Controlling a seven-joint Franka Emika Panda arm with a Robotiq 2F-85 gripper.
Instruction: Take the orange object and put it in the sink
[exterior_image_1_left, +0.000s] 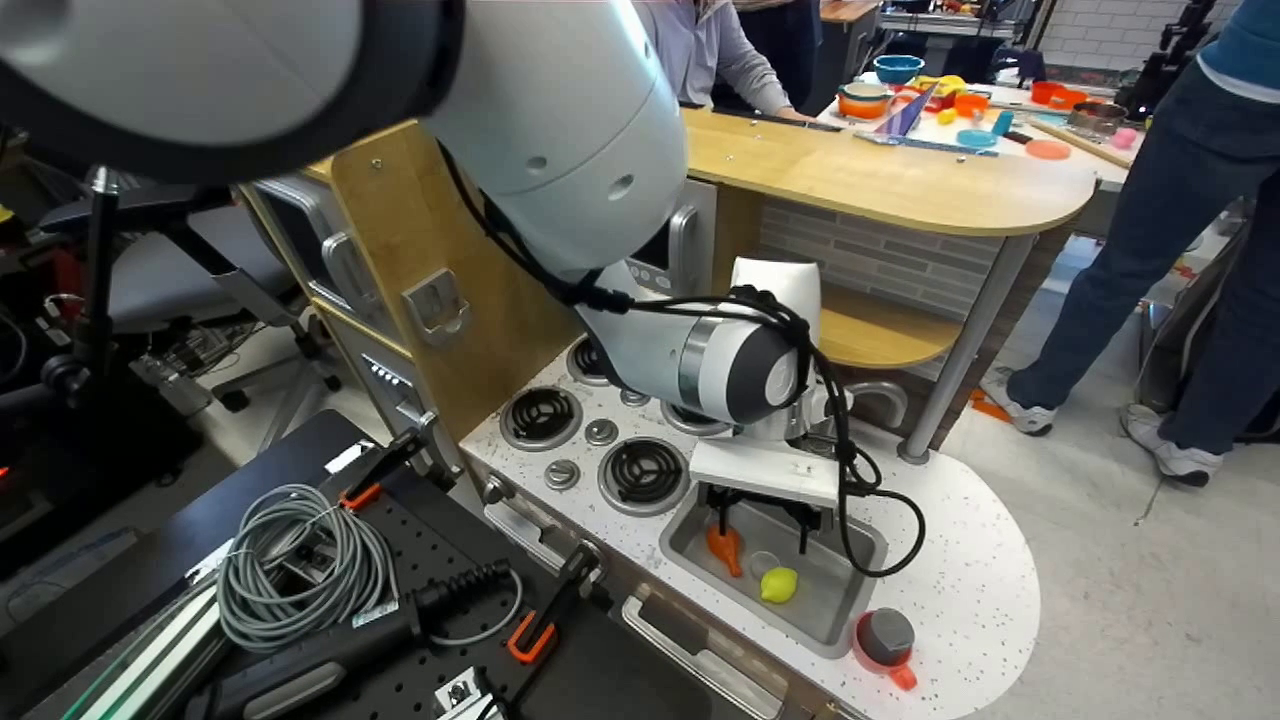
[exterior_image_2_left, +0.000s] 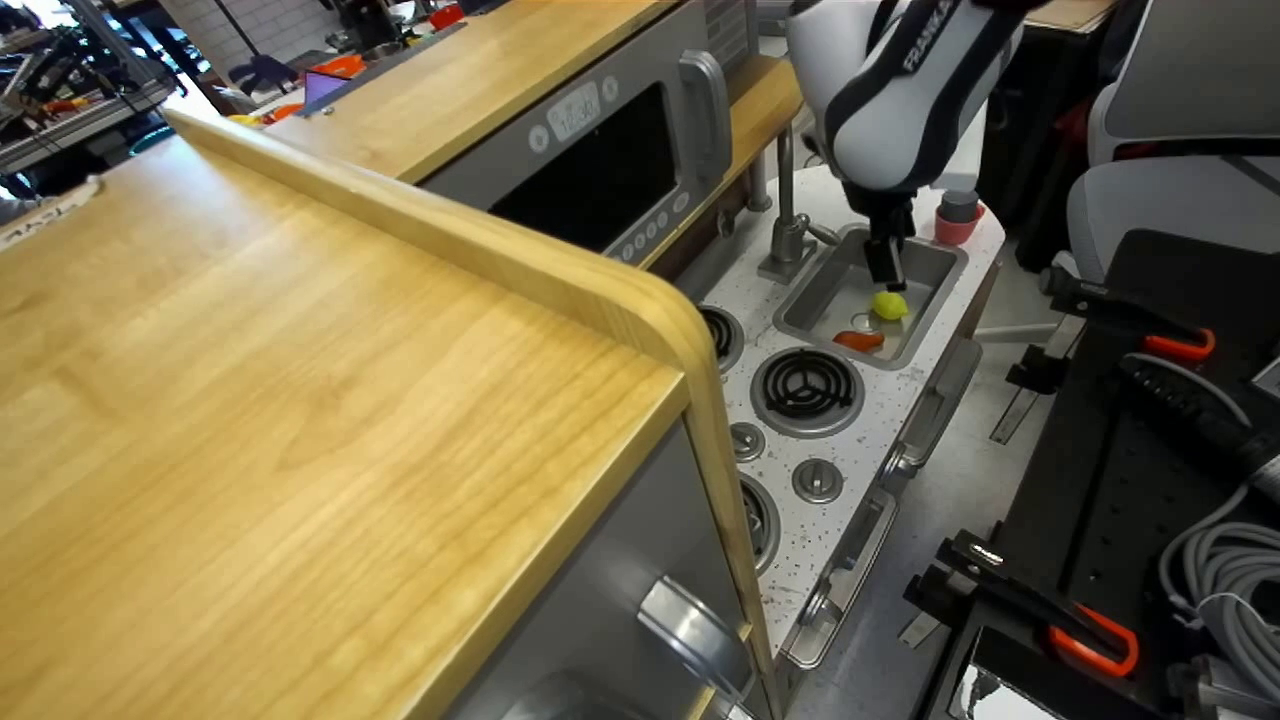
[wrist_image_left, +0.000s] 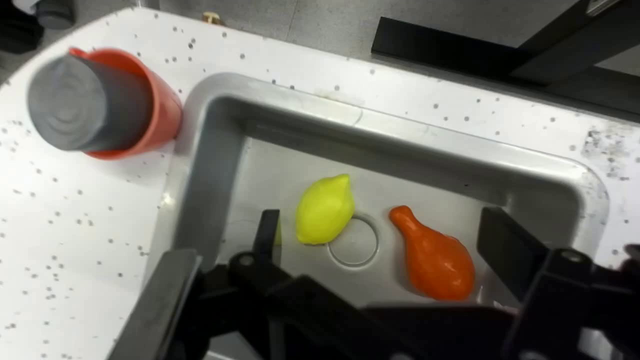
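The orange object (wrist_image_left: 440, 260) is a drumstick-shaped toy lying on the floor of the grey sink (wrist_image_left: 400, 155). It also shows in both exterior views (exterior_image_1_left: 724, 548) (exterior_image_2_left: 860, 341). My gripper (wrist_image_left: 382, 225) is open and empty above the sink, pointing down. In the wrist view the orange object lies between the two fingers, closer to the right-hand one, and appears below them. The gripper also shows over the sink in both exterior views (exterior_image_1_left: 763, 530) (exterior_image_2_left: 888, 270). The lower end of the orange object is close to the gripper's body in the wrist view.
A yellow lemon (wrist_image_left: 325, 210) lies in the sink beside the drain ring (wrist_image_left: 354, 242). A red cup (wrist_image_left: 167, 112) holding a grey cup (wrist_image_left: 70, 105) stands on the counter at the sink's corner. A faucet (exterior_image_2_left: 788, 240) and stove burners (exterior_image_1_left: 645, 475) adjoin the sink.
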